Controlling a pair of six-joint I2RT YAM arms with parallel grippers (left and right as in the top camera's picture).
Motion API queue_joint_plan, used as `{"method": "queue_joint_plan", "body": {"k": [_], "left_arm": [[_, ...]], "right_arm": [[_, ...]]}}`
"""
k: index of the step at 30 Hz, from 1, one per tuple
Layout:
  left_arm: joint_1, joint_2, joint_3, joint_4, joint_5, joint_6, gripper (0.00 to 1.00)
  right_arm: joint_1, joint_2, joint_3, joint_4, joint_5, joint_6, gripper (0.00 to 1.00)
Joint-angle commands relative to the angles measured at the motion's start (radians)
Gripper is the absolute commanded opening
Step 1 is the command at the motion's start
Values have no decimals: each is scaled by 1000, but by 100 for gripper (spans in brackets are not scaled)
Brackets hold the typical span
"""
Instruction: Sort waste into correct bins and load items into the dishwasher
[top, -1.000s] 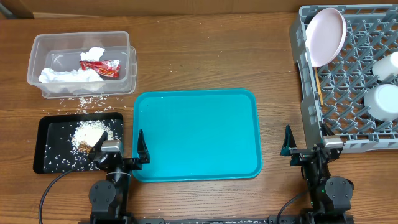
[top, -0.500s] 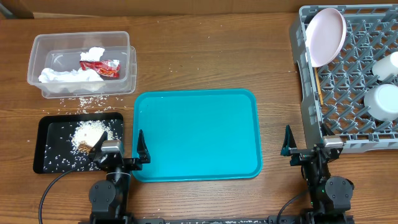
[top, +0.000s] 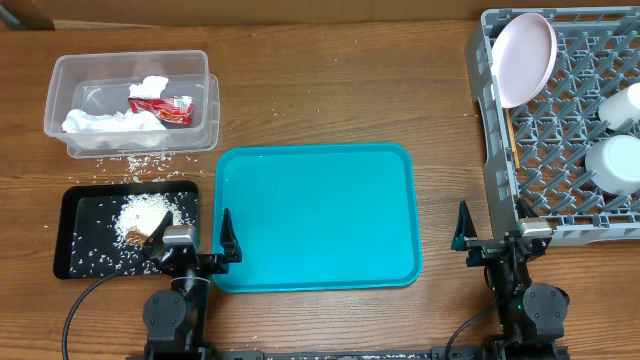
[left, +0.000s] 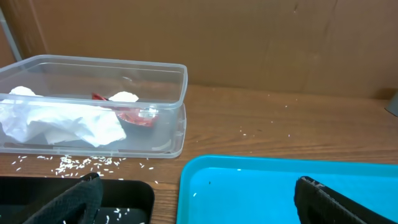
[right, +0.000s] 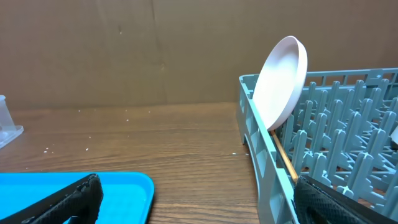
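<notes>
The clear tub (top: 60, 75) at the back left holds the crumpled white napkin (top: 105, 118) and the red wrapper (top: 165, 107); both also show in the left wrist view, napkin (left: 59, 121) and wrapper (left: 134, 115). The black tray (top: 80, 215) holds a rice heap with the brown scrap (top: 145, 215). The grey dish rack (top: 500, 200) at the right holds the white plate (top: 525, 58) on edge, white bowls or cups (top: 615, 165) and a chopstick (right: 283, 158). My left gripper (top: 193, 245) and right gripper (top: 492, 238) are open and empty at the table's front edge.
The turquoise serving tray (top: 315, 215) lies in the middle with a few rice grains on it. Loose rice (top: 140, 165) is scattered on the table between the tub and the black tray. A brown cardboard wall stands behind the table.
</notes>
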Motion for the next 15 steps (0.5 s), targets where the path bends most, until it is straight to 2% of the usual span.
{"method": "queue_joint_plan", "body": {"k": [1,15], "left_arm": [[7,-11,-3,0,11,19,100],[7,-11,-3,0,11,19,100]], "right_arm": [[-4,-10,-10,6,9,-6,100],[-4,-10,-10,6,9,-6,100]]}}
